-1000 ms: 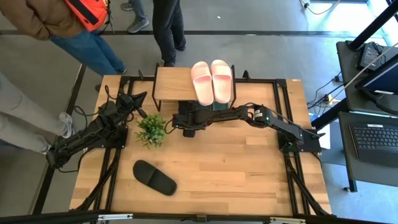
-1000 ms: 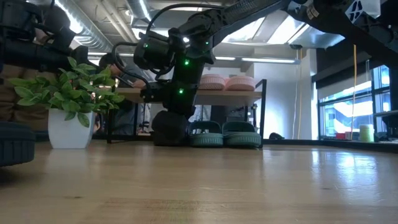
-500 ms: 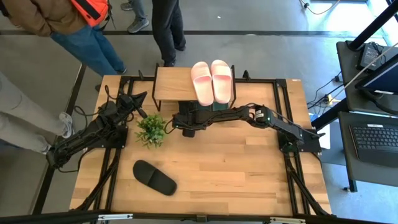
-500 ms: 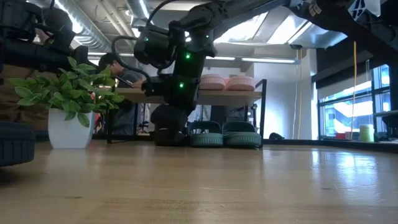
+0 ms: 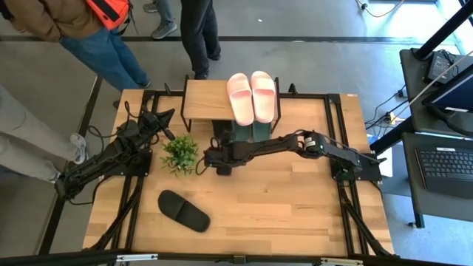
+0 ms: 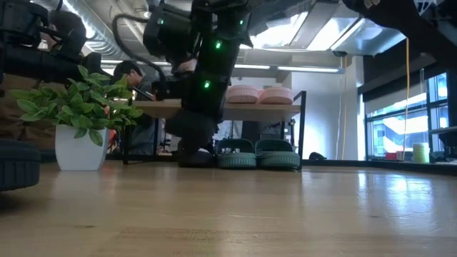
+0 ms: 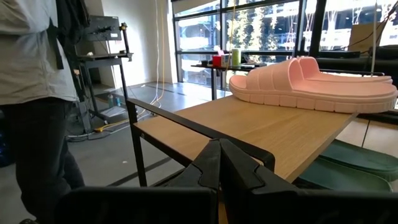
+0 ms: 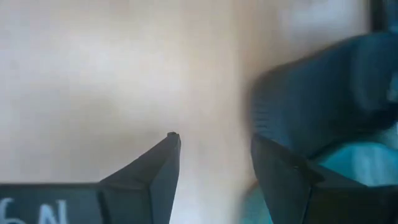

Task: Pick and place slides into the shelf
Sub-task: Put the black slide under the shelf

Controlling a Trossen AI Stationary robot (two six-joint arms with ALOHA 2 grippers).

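The shelf (image 5: 205, 100) stands at twelve o'clock on the table (image 5: 295, 214), its light top board carrying the pink slides (image 5: 252, 96) side by side toward its right end. Beneath the board, the green slides (image 6: 258, 153) rest on the tabletop, heels pointing out from under the rack. To their left under the shelf sits a dark shape (image 6: 194, 153), probably a black slide, though the low view leaves it in shadow behind the arm. The other black slide (image 5: 184, 210) lies alone at about seven o'clock on the table, well apart from the shelf.

The right gripper (image 5: 220, 158) hangs just in front of the shelf near table centre, its fingers (image 8: 152, 168) spread apart over bare wood and holding nothing. The left gripper (image 5: 166, 118) waits at ten o'clock, beside the shelf's left end, its fingers (image 7: 217, 168) pressed together and empty. A small potted plant (image 5: 179, 154) stands between the two arms. People (image 5: 111, 37) stand beyond the table's far edge.
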